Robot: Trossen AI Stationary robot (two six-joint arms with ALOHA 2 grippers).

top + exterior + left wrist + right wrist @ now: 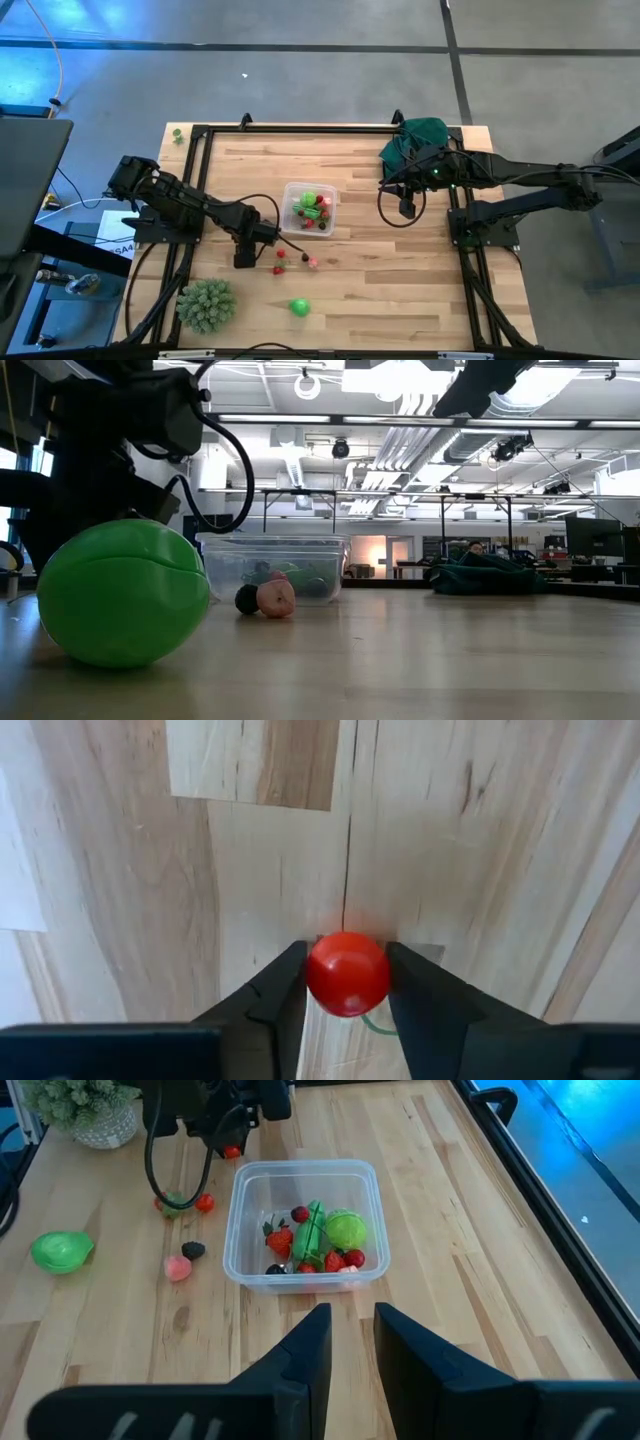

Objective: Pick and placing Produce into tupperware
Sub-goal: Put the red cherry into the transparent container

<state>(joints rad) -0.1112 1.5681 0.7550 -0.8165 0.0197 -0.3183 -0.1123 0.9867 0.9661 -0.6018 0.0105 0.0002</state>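
Pale butcher-block planks make up the table (400,290), ringed by a black frame, with grey concrete floor around it.

On the left gripper (347,982) the two dark fingers (275,1000) press against either side of one red ball (347,973), which is held between them above the wood; in the right wrist view the same red piece shows at that gripper's tip, just outside the container's corner. The right gripper (348,1342) hangs over the table on the far side of the container from the left arm, its jaws set to a narrow gap with nothing between them.

One tupperware (309,209) stands near the table's middle, just beside the left gripper. Inside, the right wrist view shows one round bright-green piece (346,1228), one long green piece (312,1232) and several small red ones with a dark one among them; their exact count cannot be told.

Loose on the wood outside the container lie four small pieces: one red (204,1203) beside one greenish-red (170,1204), one dark (193,1250) and one pink (177,1268). One larger green fruit (299,307) lies well apart, nearer the table edge.

One spiky pale-green potted plant sits near a corner on the left arm's side, and one dark green cloth (415,140) lies bunched at the far edge by the right arm.
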